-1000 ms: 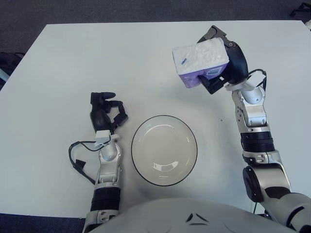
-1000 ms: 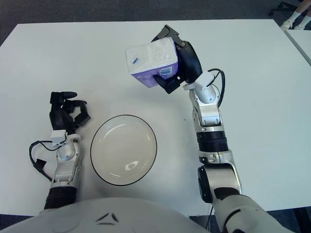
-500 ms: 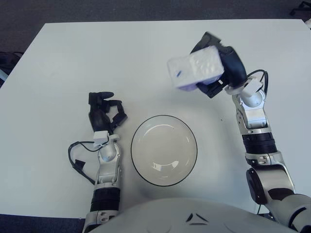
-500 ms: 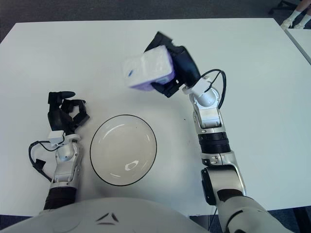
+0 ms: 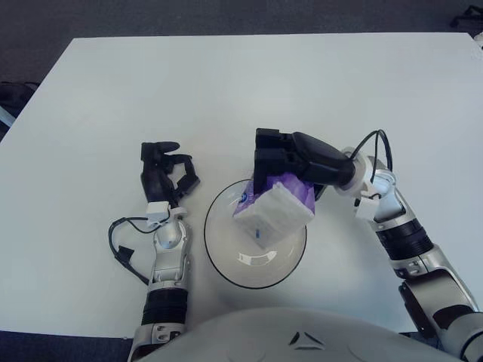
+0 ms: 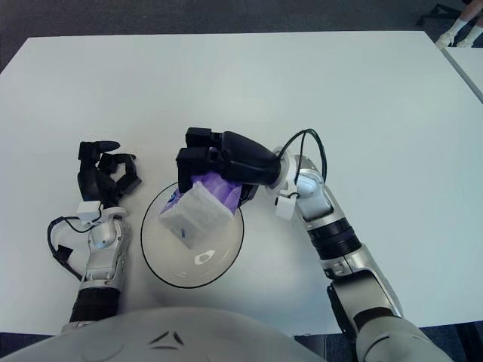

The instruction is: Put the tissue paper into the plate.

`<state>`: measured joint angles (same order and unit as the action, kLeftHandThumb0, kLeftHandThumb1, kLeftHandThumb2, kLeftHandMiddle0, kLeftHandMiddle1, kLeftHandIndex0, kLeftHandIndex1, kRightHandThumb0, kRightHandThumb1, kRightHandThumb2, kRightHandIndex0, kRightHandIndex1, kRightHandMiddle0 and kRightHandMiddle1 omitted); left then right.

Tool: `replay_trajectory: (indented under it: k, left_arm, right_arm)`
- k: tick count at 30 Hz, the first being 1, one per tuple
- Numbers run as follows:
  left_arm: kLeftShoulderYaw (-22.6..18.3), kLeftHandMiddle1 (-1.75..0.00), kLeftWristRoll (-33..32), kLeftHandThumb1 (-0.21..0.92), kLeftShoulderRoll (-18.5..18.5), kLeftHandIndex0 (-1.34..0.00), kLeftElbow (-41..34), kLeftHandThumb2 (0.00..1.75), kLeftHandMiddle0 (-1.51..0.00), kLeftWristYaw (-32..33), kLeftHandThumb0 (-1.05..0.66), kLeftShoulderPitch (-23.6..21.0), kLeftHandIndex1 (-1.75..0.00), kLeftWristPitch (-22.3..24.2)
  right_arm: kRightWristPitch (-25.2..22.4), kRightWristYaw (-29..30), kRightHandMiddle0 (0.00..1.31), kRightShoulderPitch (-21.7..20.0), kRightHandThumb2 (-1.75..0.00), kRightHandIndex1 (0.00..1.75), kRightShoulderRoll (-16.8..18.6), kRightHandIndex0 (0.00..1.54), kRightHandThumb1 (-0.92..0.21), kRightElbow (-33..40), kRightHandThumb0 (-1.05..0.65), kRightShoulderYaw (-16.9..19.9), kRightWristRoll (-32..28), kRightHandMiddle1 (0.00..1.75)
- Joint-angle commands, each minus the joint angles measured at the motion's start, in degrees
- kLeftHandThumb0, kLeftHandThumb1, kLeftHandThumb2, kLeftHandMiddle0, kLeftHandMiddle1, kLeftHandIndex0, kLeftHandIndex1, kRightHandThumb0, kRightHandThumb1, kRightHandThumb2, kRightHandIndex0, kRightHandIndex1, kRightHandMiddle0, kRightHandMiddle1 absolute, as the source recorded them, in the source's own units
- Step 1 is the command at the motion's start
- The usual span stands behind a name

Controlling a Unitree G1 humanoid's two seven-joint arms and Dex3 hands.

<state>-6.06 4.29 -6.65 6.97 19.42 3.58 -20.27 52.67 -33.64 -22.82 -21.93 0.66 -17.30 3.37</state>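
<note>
We see a large white table (image 5: 189,90) filling most of the frame, its matt top evenly lit and its far edge running across the upper part of the picture. Beyond that edge and down the left side lies dark grey carpeted floor (image 5: 226,16). At the upper right corner of the right eye view we note a second pale tabletop (image 6: 472,68) and, above it, a foot in a white shoe (image 6: 456,32).
</note>
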Motion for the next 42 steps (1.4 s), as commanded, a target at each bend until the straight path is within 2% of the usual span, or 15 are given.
replay_trajectory:
  k: [1, 14, 22, 24, 28, 29, 30, 32, 33, 34, 35, 36, 39, 40, 42]
  left_arm:
    - [0.16, -1.49, 0.54, 0.5, -0.46, -0.32, 5.49, 1.03, -0.57, -0.14, -0.01, 3.82, -1.75, 0.74]
    - [0.49, -1.44, 1.29, 0.47, -0.42, -0.33, 5.12, 1.04, -0.63, 0.08, -0.01, 4.2, -1.75, 0.42]
    - [0.68, -1.44, 1.57, 0.47, -0.47, -0.33, 4.79, 1.05, -0.63, 0.11, -0.01, 4.53, -1.75, 0.48]
    - [0.7, -1.45, 1.6, 0.47, -0.47, -0.33, 4.58, 1.05, -0.63, 0.06, -0.01, 4.64, -1.75, 0.92]
    - [-0.02, -1.46, 0.12, 0.51, -0.71, -0.3, 5.36, 1.0, -0.59, -0.32, -0.01, 4.16, -1.75, 2.51]
    - [-0.2, -1.46, -0.21, 0.51, -0.8, -0.3, 5.44, 1.0, -0.59, -0.36, -0.01, 4.06, -1.75, 3.07]
    - [-0.47, -1.45, -0.5, 0.52, -0.83, -0.31, 5.77, 0.99, -0.59, -0.29, -0.01, 3.8, -1.75, 3.84]
    - [-0.74, -1.43, -0.64, 0.52, -0.87, -0.32, 6.24, 0.98, -0.59, -0.1, -0.01, 3.48, -1.75, 4.69]
    - [-0.78, -1.42, -0.62, 0.54, -0.9, -0.32, 6.37, 0.96, -0.58, -0.02, -0.01, 3.4, -1.75, 4.92]
    - [-0.84, -1.41, -0.61, 0.54, -0.87, -0.32, 6.86, 0.95, -0.58, 0.07, 0.0, 3.23, -1.75, 4.89]
    - [-0.89, -1.41, -0.62, 0.56, -0.83, -0.31, 7.2, 0.93, -0.57, 0.12, 0.0, 3.09, -1.75, 4.88]
    - [-0.94, -1.41, -0.63, 0.57, -0.81, -0.3, 7.42, 0.91, -0.56, 0.14, 0.0, 3.0, -1.75, 4.85]
    - [-1.04, -1.4, -0.73, 0.6, -0.81, -0.29, 7.68, 0.87, -0.54, 0.14, 0.0, 2.88, -1.75, 5.06]
    - [-1.1, -1.4, -0.83, 0.61, -0.79, -0.29, 7.88, 0.86, -0.54, 0.07, 0.0, 2.81, -1.75, 5.12]
    - [-1.18, -1.39, -1.03, 0.64, -0.76, -0.27, 8.21, 0.82, -0.53, -0.07, 0.0, 2.71, -1.75, 5.12]
  right_arm:
    - [1.27, -0.23, 0.62, 0.63, -1.66, 1.66, -0.85, 0.88, 0.0, 1.58, 0.0, -0.72, -0.55, 1.75]
    - [1.25, -0.16, 0.6, 0.73, -1.64, 1.67, -2.6, 0.86, -0.02, 3.41, 0.0, -1.39, 0.52, 1.75]
    - [1.37, 0.61, 0.59, 1.03, -1.61, 1.64, -2.15, 0.86, -0.03, 3.18, 0.0, -1.4, 0.44, 1.75]
    - [-0.37, 1.11, 0.59, 1.84, -1.6, 1.66, -1.61, 0.84, -0.05, 4.01, 0.0, -1.24, 0.3, 1.75]
    - [-11.61, -0.2, 0.58, 2.6, -1.47, 1.73, -1.58, 0.67, -0.17, 9.59, -0.01, -2.35, -1.68, 1.68]
    - [-13.91, -0.62, 0.55, 2.51, -1.37, 1.73, -1.91, 0.58, -0.25, 10.84, -0.01, -2.29, -2.09, 1.7]
    - [-16.21, -0.91, 0.48, 2.74, -1.2, 1.72, -2.31, 0.43, -0.41, 12.32, -0.01, -2.04, -2.04, 1.71]
    - [-18.64, -1.05, 0.33, 3.28, -0.87, 1.45, -2.7, 0.22, -0.66, 13.95, -0.17, -1.59, -1.31, 1.73]
    - [-19.33, -1.04, 0.28, 3.5, -0.75, 1.18, -2.78, 0.14, -0.75, 14.4, -0.24, -1.4, -0.86, 1.74]
    - [-20.32, -1.05, 0.26, 3.43, -0.71, 1.08, -2.75, 0.11, -0.79, 14.91, -0.26, -1.33, -0.41, 1.74]
    - [-21.15, -1.07, 0.16, 3.37, -0.81, 0.69, -2.73, 0.07, -0.83, 15.35, -0.41, -1.3, -0.13, 1.28]
    - [-21.81, -1.1, 0.1, 3.33, -0.87, 0.44, -2.72, 0.04, -0.87, 15.74, -0.5, -1.31, -0.02, 0.96]
    - [-20.09, -0.72, 0.03, 2.33, -0.96, 0.14, -1.54, 0.01, -0.9, 11.59, -0.65, -1.59, -0.24, 0.55]
    - [-19.46, -0.67, 0.03, 2.49, -0.97, 0.11, -1.23, 0.01, -0.91, 10.5, -0.67, -1.51, -1.07, 0.51]
    - [-19.31, -0.79, 0.01, 3.01, -1.0, 0.05, -1.0, 0.0, -0.92, 10.05, -0.75, -1.18, -2.72, 0.29]
